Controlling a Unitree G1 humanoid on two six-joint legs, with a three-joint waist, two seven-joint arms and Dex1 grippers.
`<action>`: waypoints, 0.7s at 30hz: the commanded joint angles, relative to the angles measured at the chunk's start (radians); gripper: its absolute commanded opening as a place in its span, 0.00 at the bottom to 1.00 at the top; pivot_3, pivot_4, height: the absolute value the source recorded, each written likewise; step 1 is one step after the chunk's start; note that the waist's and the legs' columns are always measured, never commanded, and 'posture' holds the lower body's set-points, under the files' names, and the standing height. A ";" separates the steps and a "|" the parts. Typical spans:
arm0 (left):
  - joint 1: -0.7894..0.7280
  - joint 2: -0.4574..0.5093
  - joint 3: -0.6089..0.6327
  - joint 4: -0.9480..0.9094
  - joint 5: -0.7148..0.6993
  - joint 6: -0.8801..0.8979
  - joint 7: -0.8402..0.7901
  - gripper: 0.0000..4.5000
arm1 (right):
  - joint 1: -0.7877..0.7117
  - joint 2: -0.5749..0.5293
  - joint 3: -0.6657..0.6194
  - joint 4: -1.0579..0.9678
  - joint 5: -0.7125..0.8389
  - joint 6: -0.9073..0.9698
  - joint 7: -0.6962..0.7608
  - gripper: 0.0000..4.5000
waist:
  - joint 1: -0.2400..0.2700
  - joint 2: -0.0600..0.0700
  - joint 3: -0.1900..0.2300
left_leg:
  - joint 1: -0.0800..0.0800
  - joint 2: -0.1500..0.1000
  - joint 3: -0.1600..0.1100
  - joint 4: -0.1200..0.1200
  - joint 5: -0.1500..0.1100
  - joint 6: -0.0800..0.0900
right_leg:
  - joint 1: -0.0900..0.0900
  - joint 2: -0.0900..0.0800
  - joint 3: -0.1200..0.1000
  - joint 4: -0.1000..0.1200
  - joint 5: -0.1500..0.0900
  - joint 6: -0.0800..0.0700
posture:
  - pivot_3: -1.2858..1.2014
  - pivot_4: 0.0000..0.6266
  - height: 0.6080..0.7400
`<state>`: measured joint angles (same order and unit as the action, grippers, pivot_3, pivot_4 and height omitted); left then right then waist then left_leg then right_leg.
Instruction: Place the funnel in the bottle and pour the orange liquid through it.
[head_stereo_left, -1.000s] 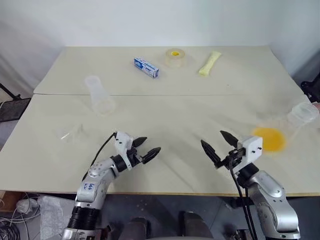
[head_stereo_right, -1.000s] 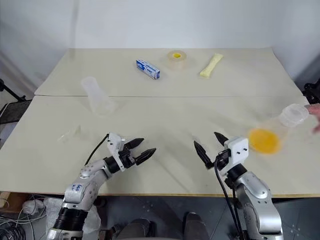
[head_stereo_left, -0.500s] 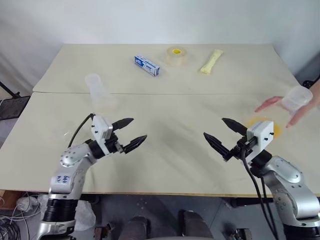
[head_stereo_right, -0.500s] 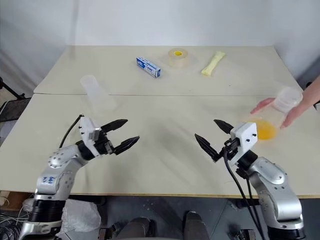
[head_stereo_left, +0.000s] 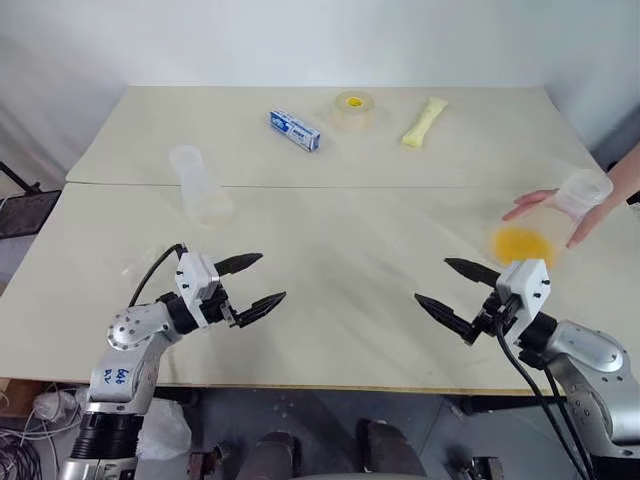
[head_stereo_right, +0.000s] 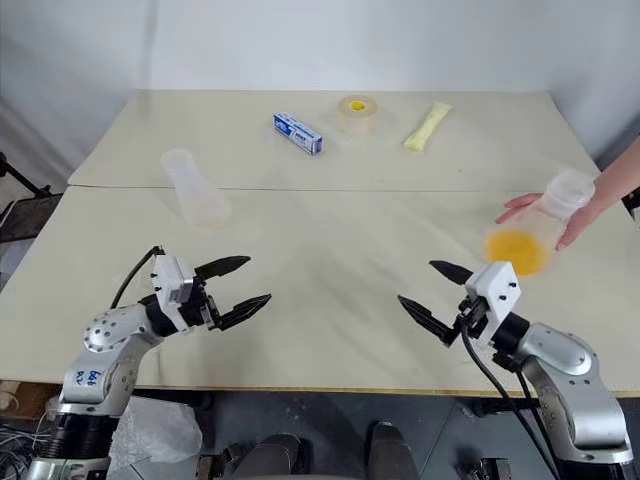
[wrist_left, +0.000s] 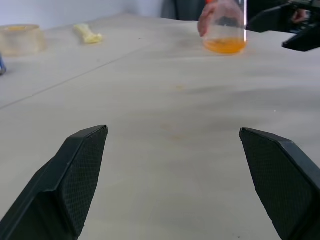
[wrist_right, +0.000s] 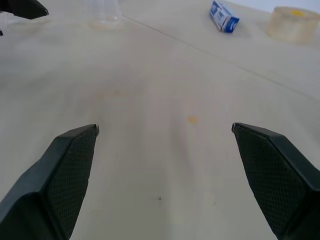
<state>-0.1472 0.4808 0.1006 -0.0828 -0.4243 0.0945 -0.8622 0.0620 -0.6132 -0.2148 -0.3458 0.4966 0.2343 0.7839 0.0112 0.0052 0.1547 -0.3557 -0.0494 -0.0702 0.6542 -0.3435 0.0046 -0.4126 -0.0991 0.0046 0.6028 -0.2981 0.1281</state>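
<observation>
2 grippers, left (head_stereo_left: 248, 281) and right (head_stereo_left: 457, 291), 1 bottle (head_stereo_left: 198, 186), 1 orange liquid (head_stereo_left: 519, 243).

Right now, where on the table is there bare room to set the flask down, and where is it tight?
The widest bare patch is the table centre, bordered by the left gripper, the right gripper and the bottle. The far edge is crowded: blue box, tape roll, yellow packet. At the right edge, a person's hand holds the flask of orange liquid.
</observation>
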 joint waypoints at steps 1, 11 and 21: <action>0.002 -0.021 0.023 -0.014 -0.020 0.017 0.042 1.00 | 0.003 0.022 -0.062 -0.019 0.033 -0.017 -0.027 0.99 | 0.002 0.000 0.000 | 0.000 0.000 0.000 0.001 0.000 0.000 | 0.000 0.000 0.000 0.000 0.000 0.000 | 0.52 0.24 1.00; 0.030 -0.012 0.018 -0.014 -0.048 0.019 -0.027 1.00 | 0.016 -0.007 -0.083 -0.004 0.038 -0.021 0.034 0.99 | 0.009 0.000 0.000 | 0.000 0.000 0.000 0.002 0.000 0.000 | 0.000 0.000 0.000 0.002 0.000 0.000 | 0.52 0.24 1.00; 0.075 0.118 0.059 0.155 0.007 -0.167 -0.201 1.00 | 0.065 -0.131 -0.077 0.140 -0.075 -0.174 0.214 0.99 | 0.011 0.000 0.001 | 0.000 0.000 0.001 0.002 0.000 0.000 | 0.000 0.000 0.000 0.001 0.000 0.000 | 0.52 0.24 1.00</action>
<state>-0.0773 0.5861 0.1270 0.0678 -0.4208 -0.0467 -1.0580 0.1225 -0.7318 -0.2503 -0.2038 0.4167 0.0948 0.9776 0.0218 0.0056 0.1553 -0.3556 -0.0494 -0.0694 0.6563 -0.3438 0.0049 -0.4121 -0.0989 0.0044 0.6035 -0.2983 0.1278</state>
